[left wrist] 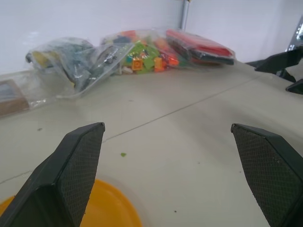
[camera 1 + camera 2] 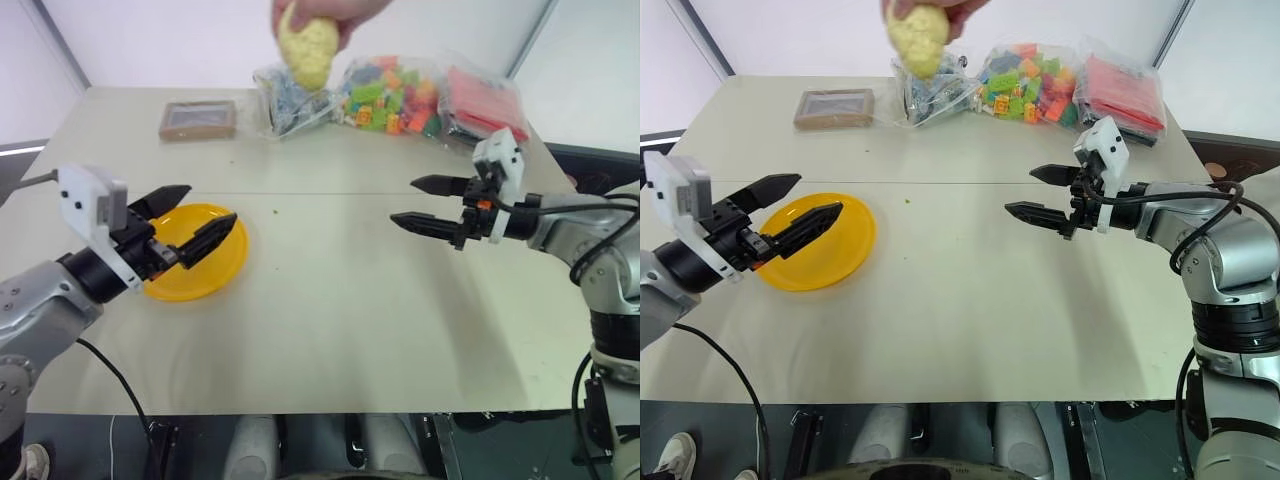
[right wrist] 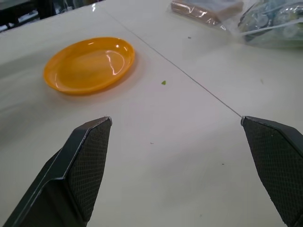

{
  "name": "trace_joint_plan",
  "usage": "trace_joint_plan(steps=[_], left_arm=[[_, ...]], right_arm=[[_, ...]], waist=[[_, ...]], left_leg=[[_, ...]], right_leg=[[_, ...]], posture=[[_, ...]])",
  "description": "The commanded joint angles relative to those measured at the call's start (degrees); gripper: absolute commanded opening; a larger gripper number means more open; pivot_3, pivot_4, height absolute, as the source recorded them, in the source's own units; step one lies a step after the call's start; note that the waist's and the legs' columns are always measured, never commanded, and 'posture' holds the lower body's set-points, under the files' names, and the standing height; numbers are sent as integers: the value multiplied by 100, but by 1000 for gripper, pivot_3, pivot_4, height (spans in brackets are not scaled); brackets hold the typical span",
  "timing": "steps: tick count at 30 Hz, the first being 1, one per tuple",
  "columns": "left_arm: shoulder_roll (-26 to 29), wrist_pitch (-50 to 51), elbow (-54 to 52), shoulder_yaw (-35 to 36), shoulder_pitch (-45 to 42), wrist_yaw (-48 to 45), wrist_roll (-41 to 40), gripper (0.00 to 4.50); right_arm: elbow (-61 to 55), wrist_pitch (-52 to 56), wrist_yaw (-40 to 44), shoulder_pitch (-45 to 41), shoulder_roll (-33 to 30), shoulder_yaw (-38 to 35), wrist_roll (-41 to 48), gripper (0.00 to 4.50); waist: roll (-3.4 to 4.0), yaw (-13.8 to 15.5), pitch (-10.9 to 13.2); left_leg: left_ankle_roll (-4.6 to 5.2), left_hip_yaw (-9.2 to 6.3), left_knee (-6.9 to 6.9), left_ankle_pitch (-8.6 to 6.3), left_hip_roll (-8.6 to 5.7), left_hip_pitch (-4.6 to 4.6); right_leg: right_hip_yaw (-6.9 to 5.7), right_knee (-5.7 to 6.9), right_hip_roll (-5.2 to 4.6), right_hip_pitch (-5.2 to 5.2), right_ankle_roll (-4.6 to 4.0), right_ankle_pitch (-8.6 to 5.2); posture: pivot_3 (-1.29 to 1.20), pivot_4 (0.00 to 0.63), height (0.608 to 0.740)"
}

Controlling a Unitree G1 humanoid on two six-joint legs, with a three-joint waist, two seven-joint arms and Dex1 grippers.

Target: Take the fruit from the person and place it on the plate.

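Observation:
A person's hand (image 2: 330,12) holds the pale yellow, bumpy fruit (image 2: 308,50) above the far middle of the table. The glossy yellow-orange plate (image 2: 205,272) lies on the table's left side, empty. My left gripper (image 2: 200,218) hovers open high over the plate, its lower finger above the plate's middle. At the right my right gripper (image 2: 412,203) stands open above the table, pointing left, with nothing between its fingers (image 3: 87,161). Both grippers are well short of the fruit.
Clear bags of colourful toy bricks (image 2: 395,95) and a flat red pack (image 2: 482,100) line the table's far edge, with a small brown box (image 2: 198,119) at the far left. A green speck (image 3: 163,82) lies on the tabletop near the plate.

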Motion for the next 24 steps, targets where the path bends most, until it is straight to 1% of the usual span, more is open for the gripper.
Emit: trace_joint_plan(steps=[1, 2, 5, 8, 12, 17, 21, 24], left_arm=[[23, -185, 7, -34, -196, -32, 112, 4500], [8, -203, 17, -67, -252, -26, 130, 4500], [-100, -336, 53, -259, -539, 51, 301, 4500], [-194, -382, 38, -426, -717, 67, 345, 4500], [-180, -364, 43, -558, -723, 2, 504, 4500], [-265, -360, 58, -628, -781, 42, 544, 4500], [-335, -369, 39, -757, -849, 82, 628, 4500], [-358, -366, 48, -766, -875, 77, 663, 4500]], right_arm=[[-143, 87, -539, -449, 266, -174, 20, 4467], [-135, 98, -653, -533, 353, -171, 7, 4467], [-76, 502, -1279, -998, 868, -309, 272, 4467], [-115, 828, -1684, -1432, 1305, -408, 539, 4467], [-52, 1138, -2116, -1849, 1671, -527, 778, 4467], [406, 1007, -2586, -2399, 2134, -216, 415, 4467], [826, 776, -2696, -2690, 2422, -24, 131, 4467], [1373, 514, -2809, -2982, 2663, 107, -175, 4467]], waist=[[0, -10, 0], [0, -13, 0], [0, -7, 0], [0, -6, 0], [0, 1, 0], [0, -17, 0], [1, -17, 0], [1, -18, 0]], left_leg=[[0, 0, 0, 0, 0, 0], [0, 0, 0, 0, 0, 0], [-1, 0, 0, 1, 0, 0], [-2, 1, 1, 1, 0, -1], [-2, 1, 1, 1, 0, -2], [-2, 2, 1, 1, -1, -1], [-2, 2, 0, 1, 0, -2], [-2, 2, 0, 1, 0, -2]], right_leg=[[0, 2, 0, 0, 0, 0], [0, 3, 0, -1, 0, 0], [0, 6, 2, -3, 0, 0], [1, 7, 1, -3, 1, 0], [0, 8, -1, -4, 1, 1], [0, 9, -1, -5, 0, 1], [0, 13, 0, -7, 0, 1], [0, 14, 0, -8, 0, 1]], posture=[[0, 150, 731], [0, 150, 731], [0, 150, 731], [0, 150, 731], [0, 150, 731], [0, 150, 731], [0, 150, 731], [0, 150, 731]])
